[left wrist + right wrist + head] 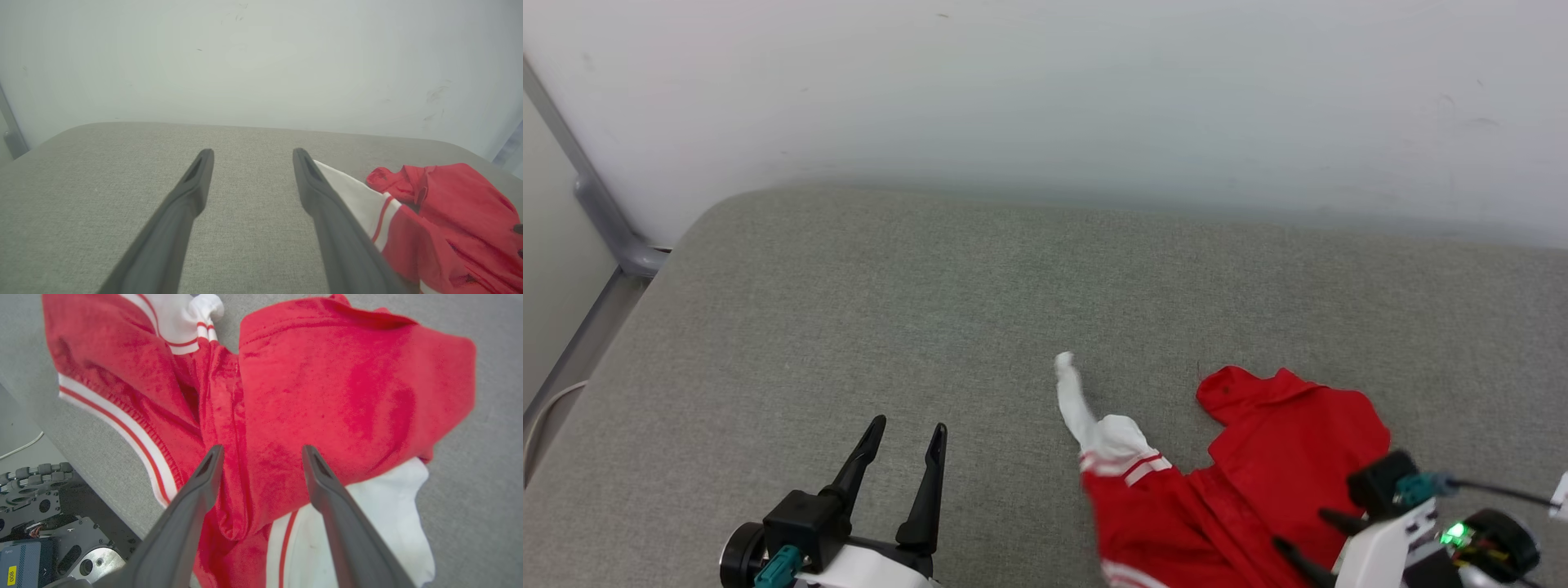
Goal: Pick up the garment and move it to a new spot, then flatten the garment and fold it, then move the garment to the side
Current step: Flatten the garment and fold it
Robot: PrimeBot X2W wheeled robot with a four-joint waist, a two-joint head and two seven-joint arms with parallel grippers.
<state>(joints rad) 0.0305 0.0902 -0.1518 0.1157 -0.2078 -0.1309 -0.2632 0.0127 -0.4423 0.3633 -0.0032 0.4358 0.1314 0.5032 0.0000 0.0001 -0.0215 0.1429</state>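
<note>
Garment (1258, 482) lies crumpled on grey fabric surface (849, 327). Right hand (1305, 532) over it, fingers apart. Left hand (909, 425) apart, beside sleeve.

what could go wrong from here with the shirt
The garment lies bunched in overlapping layers, so the open right gripper over it may pinch several at once and it will not spread flat. Its striped hem sits near the table edge, so a tug that way could slide it off.
</note>
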